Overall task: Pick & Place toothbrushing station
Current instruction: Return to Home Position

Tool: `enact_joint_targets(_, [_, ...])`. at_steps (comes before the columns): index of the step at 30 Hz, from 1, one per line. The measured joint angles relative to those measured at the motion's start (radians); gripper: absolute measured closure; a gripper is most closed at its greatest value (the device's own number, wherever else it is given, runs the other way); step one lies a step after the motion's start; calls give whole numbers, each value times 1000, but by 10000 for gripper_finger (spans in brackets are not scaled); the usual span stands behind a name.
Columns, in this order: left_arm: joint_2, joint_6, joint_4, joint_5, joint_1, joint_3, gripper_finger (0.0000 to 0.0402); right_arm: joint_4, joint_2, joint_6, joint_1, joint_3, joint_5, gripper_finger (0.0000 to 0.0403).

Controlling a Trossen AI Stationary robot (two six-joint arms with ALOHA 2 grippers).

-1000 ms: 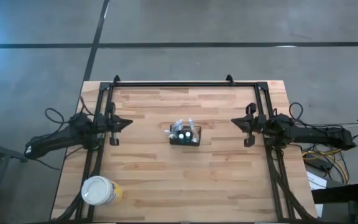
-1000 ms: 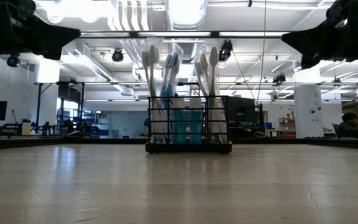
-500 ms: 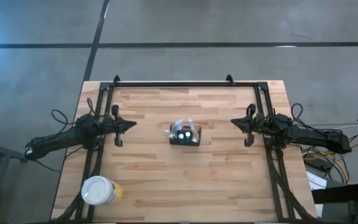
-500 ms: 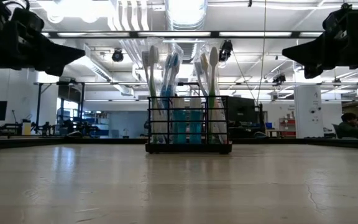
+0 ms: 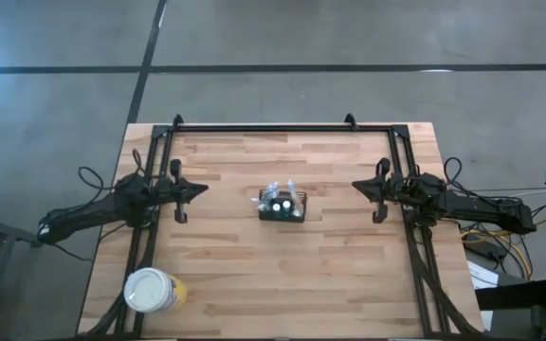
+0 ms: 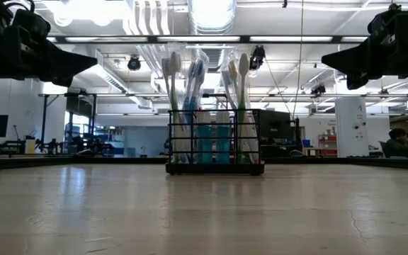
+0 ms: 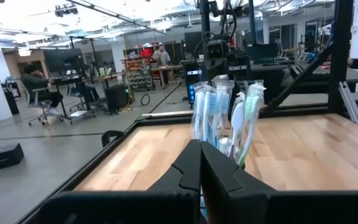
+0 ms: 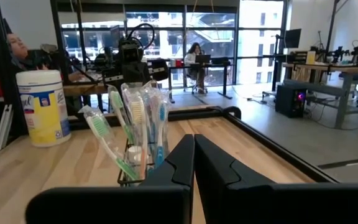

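Observation:
The toothbrushing station (image 5: 282,206), a small black mesh caddy holding several wrapped toothbrushes upright, stands on its base at the middle of the wooden table; it also shows in the low view (image 6: 214,145). My left gripper (image 5: 201,188) is shut and empty, above the table left of the caddy. My right gripper (image 5: 357,186) is shut and empty, right of it. In the left wrist view my left gripper (image 7: 200,149) points at the caddy (image 7: 225,118). In the right wrist view my right gripper (image 8: 194,142) points just right of the caddy (image 8: 135,143).
A round white tub with a yellow label (image 5: 153,291) stands near the table's front left corner and shows in the right wrist view (image 8: 42,107). A black metal frame (image 5: 282,128) runs along the far edge and both sides. People sit in the room behind.
My left gripper has moved a little toward the table's right edge, nearer the caddy, then stopped. My right gripper has shifted slightly down. The caddy has stayed where it was.

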Motion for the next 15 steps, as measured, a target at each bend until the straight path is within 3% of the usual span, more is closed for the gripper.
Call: enact_joint_targets(15, [0,-4,1,-8,0,0,394,20,0,-16,0,0,6,394])
